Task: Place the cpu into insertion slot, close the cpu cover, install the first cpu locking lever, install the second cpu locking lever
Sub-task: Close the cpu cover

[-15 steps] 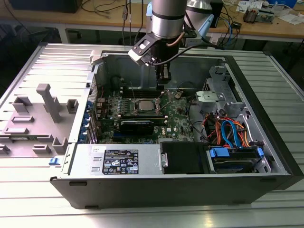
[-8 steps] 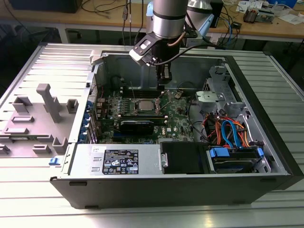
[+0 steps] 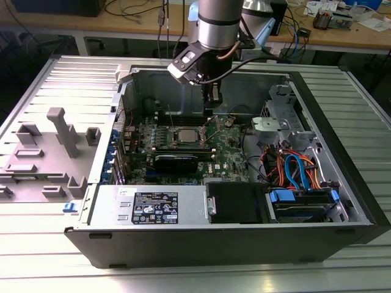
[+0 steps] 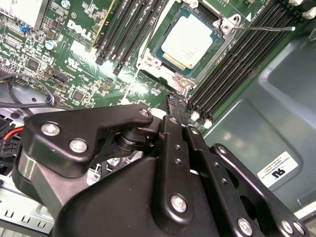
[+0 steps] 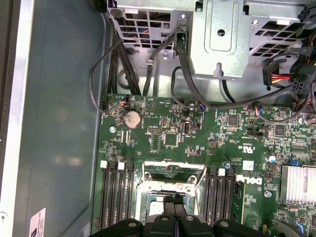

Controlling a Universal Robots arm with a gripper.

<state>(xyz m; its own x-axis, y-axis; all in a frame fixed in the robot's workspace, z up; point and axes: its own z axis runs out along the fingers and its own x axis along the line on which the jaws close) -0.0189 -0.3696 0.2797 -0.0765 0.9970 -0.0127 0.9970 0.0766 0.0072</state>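
1. On the exterior view's left, grey plastic blocks [image 3: 58, 137] stand outside the open black metal computer box [image 3: 183, 247].
2. In the middle, the small square silver cpu [image 4: 189, 43] lies flat in the dark square insertion slot [image 4: 170, 68] on the green board [image 5: 163, 123].
3. The thin silver frame cpu cover [image 5: 173, 163] sits just beside the chip, with green showing through its window.
4. The black gripper [image 3: 212, 102] hangs by the slot's edge, its fingers pressed together and holding nothing.
5. On the exterior view's right lie blue and orange cables [image 3: 293, 171].
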